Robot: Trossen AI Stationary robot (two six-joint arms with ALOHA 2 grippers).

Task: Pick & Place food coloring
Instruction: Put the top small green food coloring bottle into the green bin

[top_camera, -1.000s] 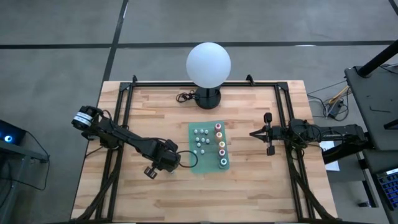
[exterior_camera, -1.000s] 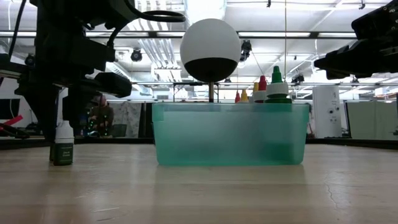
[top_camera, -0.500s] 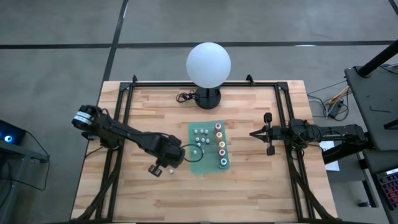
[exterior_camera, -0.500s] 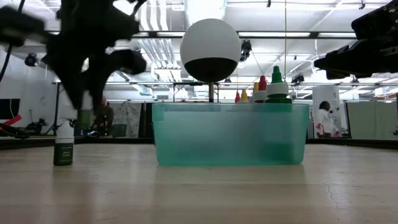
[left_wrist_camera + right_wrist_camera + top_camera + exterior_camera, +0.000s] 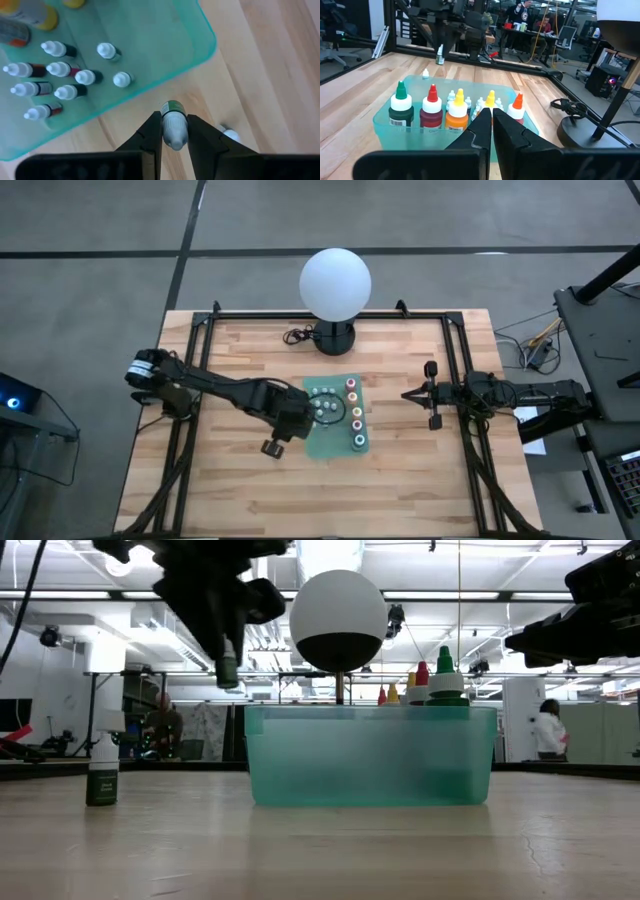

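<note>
My left gripper (image 5: pixel 228 652) hangs above the table beside the left wall of the teal bin (image 5: pixel 370 755), shut on a small food coloring bottle (image 5: pixel 173 127) with a white top and green label. In the bin stand several small whitish-topped bottles (image 5: pixel 65 80) and larger ones with coloured tops (image 5: pixel 432 107). Another small bottle (image 5: pixel 102 772) stands upright on its base on the wood, left of the bin. My right gripper (image 5: pixel 491 120) waits shut at the table's right side (image 5: pixel 405 393), level, pointing at the bin. My left gripper pinches the small bottle's upper part (image 5: pixel 173 120) between its two fingers (image 5: pixel 156 125), one on either side. The fingers come from above, slanting down. The bottle hangs clear of the table, its green-labelled lower end (image 5: pixel 228 672) sticking out below the fingertips.
A big white globe lamp (image 5: pixel 335 285) on a dark base stands at the table's far edge, with a coiled cable (image 5: pixel 295 335) beside it. A black frame rail (image 5: pixel 200 370) runs along the table's sides. Bare wood lies near the front edge.
My left gripper has risen and gone toward the table's right, toward the bin, carrying the small bottle from table height to above the bin's rim. The other small bottle has stayed on the wood.
</note>
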